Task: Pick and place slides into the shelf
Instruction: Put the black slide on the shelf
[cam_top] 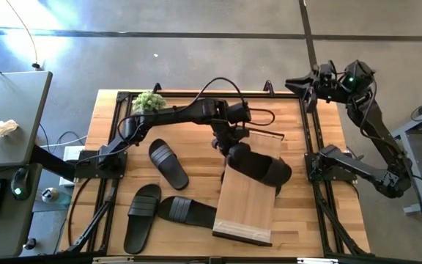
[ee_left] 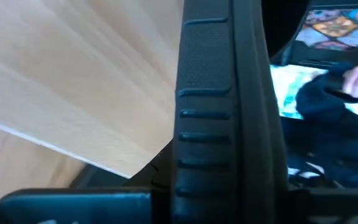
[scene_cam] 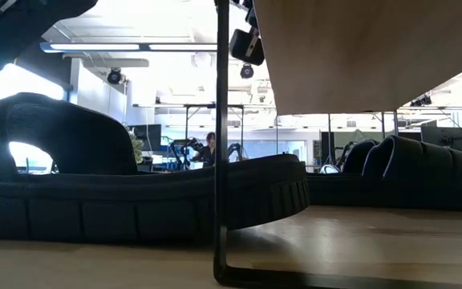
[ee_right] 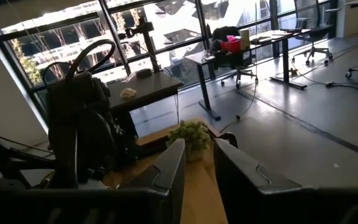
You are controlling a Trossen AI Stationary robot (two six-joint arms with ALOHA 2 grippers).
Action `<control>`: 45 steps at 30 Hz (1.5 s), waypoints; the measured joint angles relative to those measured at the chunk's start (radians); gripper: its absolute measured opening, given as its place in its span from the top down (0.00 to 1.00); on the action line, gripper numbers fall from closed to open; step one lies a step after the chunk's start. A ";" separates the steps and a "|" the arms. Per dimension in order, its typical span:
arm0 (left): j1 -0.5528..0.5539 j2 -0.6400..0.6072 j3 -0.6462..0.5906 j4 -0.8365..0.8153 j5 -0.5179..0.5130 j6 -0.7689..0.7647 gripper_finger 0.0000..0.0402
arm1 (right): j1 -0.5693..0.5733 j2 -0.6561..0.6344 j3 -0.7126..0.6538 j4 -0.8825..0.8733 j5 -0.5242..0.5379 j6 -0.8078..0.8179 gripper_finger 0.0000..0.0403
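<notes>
Left gripper [cam_top: 234,150] clamps 1 slide [cam_top: 264,169] over the shelf [cam_top: 246,196]; soft, grippy rubber, best pinched at sole edge.

one slide over shelf [cam_top: 246,202], three slides [cam_top: 168,163] left of it

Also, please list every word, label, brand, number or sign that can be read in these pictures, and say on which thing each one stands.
There is no readable text in any view.
slides: black, no brand or number visible.
shelf: bare light wood, no label.
colourful patterned patch in the left wrist view: too blurred to tell whether it carries any letters.
</notes>
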 joint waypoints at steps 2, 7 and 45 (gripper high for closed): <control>-0.002 0.006 -0.001 0.001 0.028 -0.005 0.82 | 0.000 0.000 0.000 -0.006 -0.013 -0.002 0.82; -0.003 0.005 -0.001 0.001 0.042 -0.027 0.79 | 0.000 0.000 0.000 -0.006 -0.045 0.008 0.82; -0.008 0.026 -0.001 -0.207 -0.118 0.028 0.35 | 0.001 0.047 0.000 -0.175 -0.105 -0.105 0.82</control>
